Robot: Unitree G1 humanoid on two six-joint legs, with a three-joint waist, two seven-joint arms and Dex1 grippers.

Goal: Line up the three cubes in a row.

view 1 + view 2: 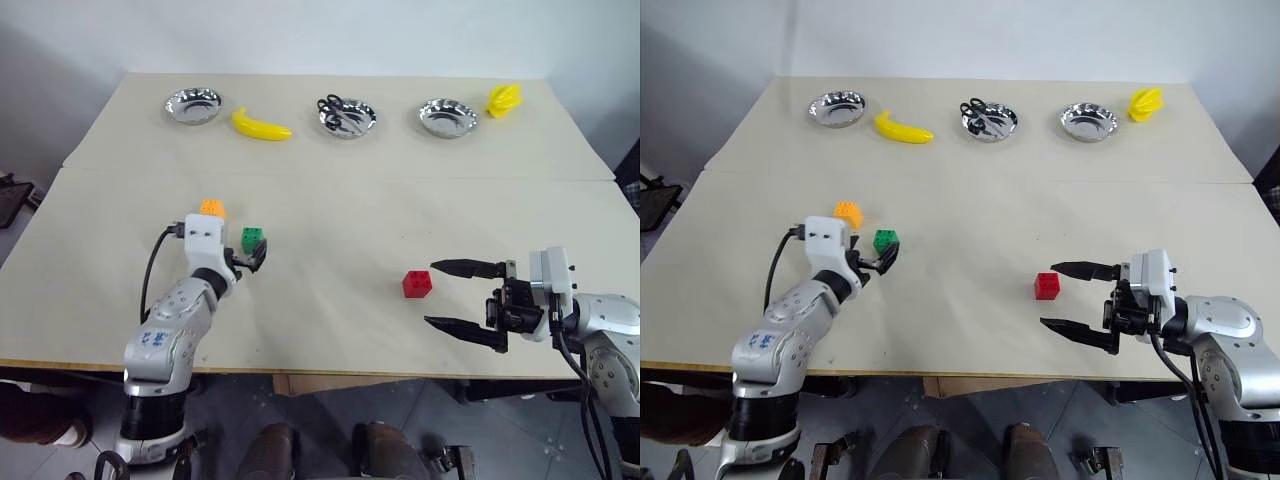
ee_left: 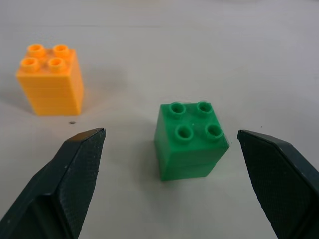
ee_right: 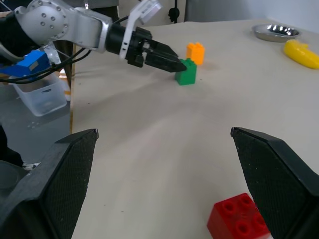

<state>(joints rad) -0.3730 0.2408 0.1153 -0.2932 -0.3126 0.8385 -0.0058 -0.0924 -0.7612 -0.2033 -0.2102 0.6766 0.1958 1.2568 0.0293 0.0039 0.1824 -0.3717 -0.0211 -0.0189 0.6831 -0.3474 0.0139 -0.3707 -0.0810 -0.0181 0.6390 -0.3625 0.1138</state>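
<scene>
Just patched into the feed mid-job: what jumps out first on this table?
The left gripper stands open around the green cube, with the orange cube just beyond it. The right gripper is open too, pointing at the red cube, which sits apart from the other two. Along the table's far edge stand three steel bowls, the middle bowl holding scissors, with a banana and a banana bunch beside them.

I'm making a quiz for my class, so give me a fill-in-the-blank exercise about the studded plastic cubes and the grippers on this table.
1. The left gripper stands open at the ____ studded plastic cube.
2. The orange studded plastic cube has ____ studs on top.
3. The open right gripper is nearest the ____ studded plastic cube.
4. The black scissors lie in the ____ shiny steel bowl of three.

Missing words: green; four; red; middle
</scene>
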